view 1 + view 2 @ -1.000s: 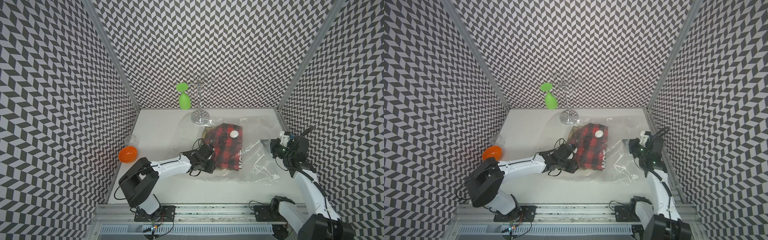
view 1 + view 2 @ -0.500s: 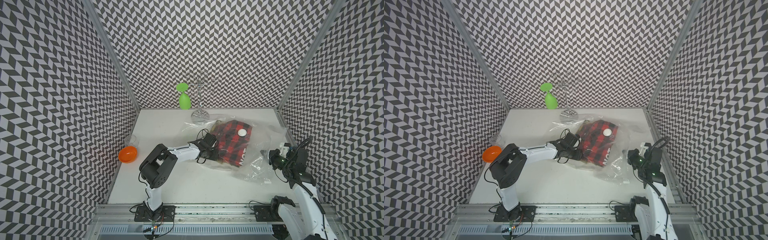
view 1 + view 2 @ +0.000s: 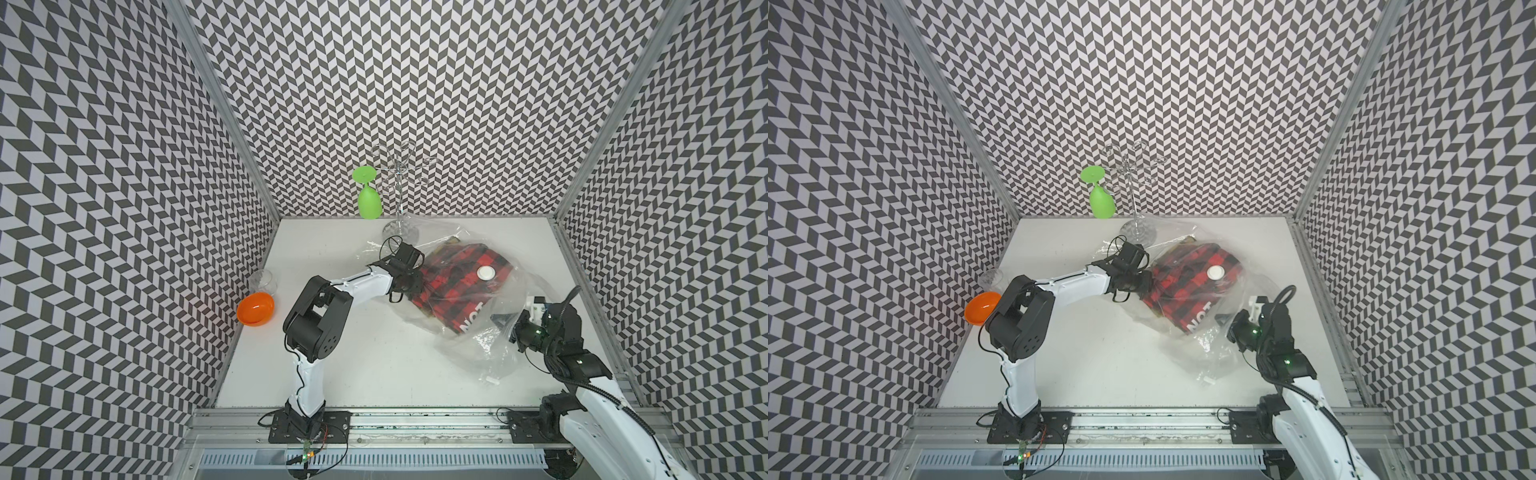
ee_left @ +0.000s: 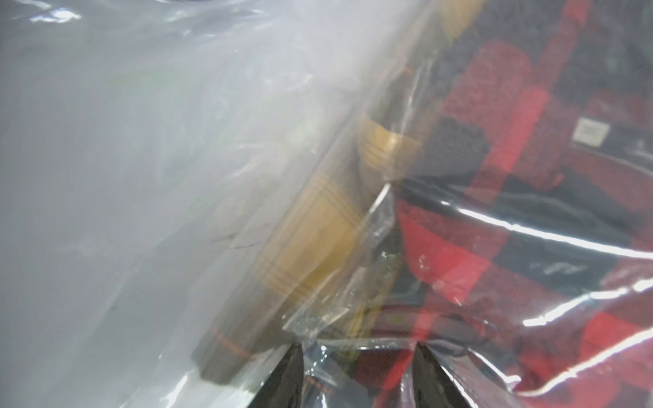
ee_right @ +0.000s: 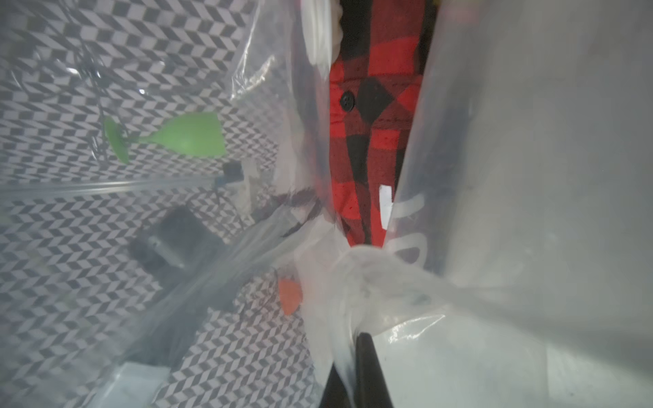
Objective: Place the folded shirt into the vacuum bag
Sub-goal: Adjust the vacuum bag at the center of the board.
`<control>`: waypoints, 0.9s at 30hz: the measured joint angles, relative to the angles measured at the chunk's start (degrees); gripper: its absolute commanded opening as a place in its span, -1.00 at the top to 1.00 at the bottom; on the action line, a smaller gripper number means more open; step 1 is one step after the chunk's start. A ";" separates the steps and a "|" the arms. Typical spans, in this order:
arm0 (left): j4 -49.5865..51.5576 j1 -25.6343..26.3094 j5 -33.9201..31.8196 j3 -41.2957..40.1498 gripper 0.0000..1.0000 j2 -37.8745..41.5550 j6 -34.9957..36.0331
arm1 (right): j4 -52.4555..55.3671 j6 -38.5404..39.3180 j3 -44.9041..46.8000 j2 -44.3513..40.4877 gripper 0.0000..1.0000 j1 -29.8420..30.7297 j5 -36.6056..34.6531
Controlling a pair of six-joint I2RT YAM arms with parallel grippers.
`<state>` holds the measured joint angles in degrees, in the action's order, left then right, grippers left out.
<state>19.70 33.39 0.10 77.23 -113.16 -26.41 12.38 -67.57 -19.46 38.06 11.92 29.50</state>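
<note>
Table [image 3: 353, 365]: white; it carries the bag toward its far right part.
Vacuum bag [image 3: 478, 336]: clear and crumpled, stretched between the two arms. One end is lifted off the table at the right arm.
Folded shirt [image 3: 453, 286]: red-and-black plaid, lying under the bag's film with the white valve cap [image 3: 486, 273] over it. It looks mostly inside. Whether the end by the left arm has cleared the opening cannot be told.
Left pincer [image 4: 358, 374]: fingers partway apart with plaid cloth and film between them, apparently pressed against the shirt's thick edge.
Right pincer [image 5: 349, 385]: fully closed on a bunched wad of the bag's plastic.
Step in hand: seating the shirt deep in the bag.
Doing it well: hold the right-hand pinch firm as an anchor and push the shirt low and flat toward that end. Ease off the cloth only once it sits clear of the opening, so the fold does not spring open.
Writing: white capitals "NOT" [image 3: 471, 318] near the shirt's near edge, the rest hidden.
Small label [image 4: 590, 130]: pale tag on the cloth, too blurred to read.
</note>
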 measured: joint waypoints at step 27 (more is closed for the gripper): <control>1.40 44.65 -14.51 -23.23 -0.40 52.57 25.62 | -11.78 -16.90 -7.23 9.60 0.95 6.49 -9.11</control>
<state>21.10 78.04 -14.41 54.00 -60.60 -0.80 0.60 -84.47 -26.70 47.66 18.41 20.38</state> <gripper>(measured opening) 0.689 0.048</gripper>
